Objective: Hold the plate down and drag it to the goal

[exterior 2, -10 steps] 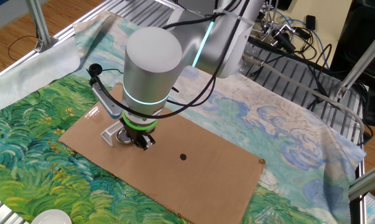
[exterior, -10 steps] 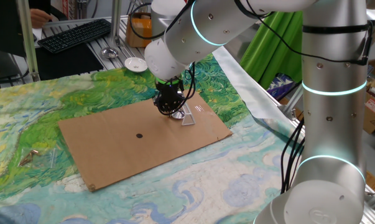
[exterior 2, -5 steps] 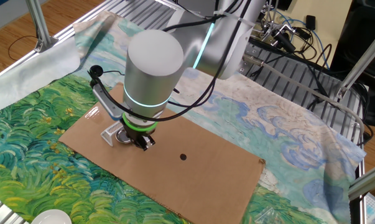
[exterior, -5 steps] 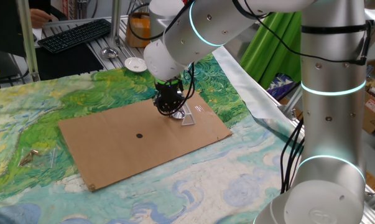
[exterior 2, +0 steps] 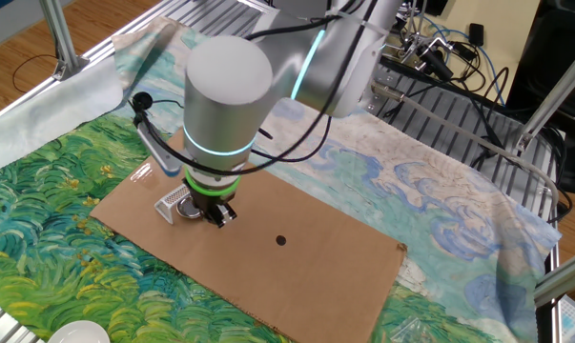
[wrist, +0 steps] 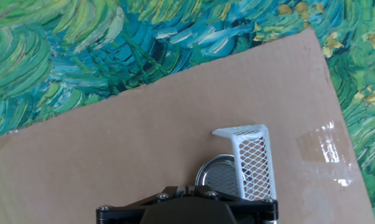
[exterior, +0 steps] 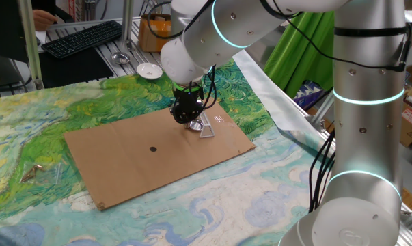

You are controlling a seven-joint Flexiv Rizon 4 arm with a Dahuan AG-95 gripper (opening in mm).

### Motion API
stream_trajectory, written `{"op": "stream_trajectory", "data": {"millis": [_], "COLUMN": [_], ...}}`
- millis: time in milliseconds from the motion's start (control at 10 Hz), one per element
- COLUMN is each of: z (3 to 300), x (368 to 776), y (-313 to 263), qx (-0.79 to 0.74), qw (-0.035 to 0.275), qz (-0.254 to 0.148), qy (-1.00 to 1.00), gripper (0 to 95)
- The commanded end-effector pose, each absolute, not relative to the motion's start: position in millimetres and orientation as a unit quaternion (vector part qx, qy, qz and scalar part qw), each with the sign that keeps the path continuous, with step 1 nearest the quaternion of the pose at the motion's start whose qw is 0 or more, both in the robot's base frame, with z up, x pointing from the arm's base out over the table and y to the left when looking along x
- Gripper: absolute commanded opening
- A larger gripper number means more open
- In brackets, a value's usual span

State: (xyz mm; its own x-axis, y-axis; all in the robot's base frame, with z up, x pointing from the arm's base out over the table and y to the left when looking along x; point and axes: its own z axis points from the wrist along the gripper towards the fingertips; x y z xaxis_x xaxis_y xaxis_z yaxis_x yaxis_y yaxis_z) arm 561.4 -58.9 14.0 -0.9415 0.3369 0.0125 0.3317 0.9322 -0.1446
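Observation:
The plate (wrist: 216, 177) is a tiny shiny metal dish on the cardboard sheet (wrist: 112, 149). Its right side sits under the goal (wrist: 254, 159), a white mesh wedge frame. In the hand view the gripper's body hides the plate's lower edge, and the fingertips do not show. In one fixed view my gripper (exterior: 188, 117) stands upright just left of the goal (exterior: 206, 130), just left of the plate (exterior: 193, 126) too. In the other fixed view my gripper (exterior 2: 215, 213) is beside the plate (exterior 2: 189, 213) and the goal (exterior 2: 173, 201). The fingers look closed together.
The cardboard (exterior: 144, 160) lies on a painted green-blue cloth. A small black dot (exterior: 153, 148) marks its middle. A white saucer (exterior: 149, 70) and a keyboard (exterior: 83, 37) sit at the far side. A clear tape patch (wrist: 324, 146) lies right of the goal.
The arm's upper part has shifted slightly but the gripper has stayed at the same height. The plate and the goal stay in the same spot.

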Motion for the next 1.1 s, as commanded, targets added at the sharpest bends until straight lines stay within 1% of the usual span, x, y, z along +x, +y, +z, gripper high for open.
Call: {"op": "stream_trajectory", "data": {"millis": [100, 300, 600, 1100], "z": [18, 25, 34, 49], "x": [561, 564, 568, 563], "y": [-55, -48, -41, -28], "qx": [-0.179, -0.181, -0.185, -0.183], "qw": [0.019, 0.021, 0.023, 0.028], "qz": [0.062, 0.059, 0.036, 0.021], "qy": [-0.982, -0.981, -0.982, -0.983], "gripper": [0.0, 0.0, 0.0, 0.0]}}
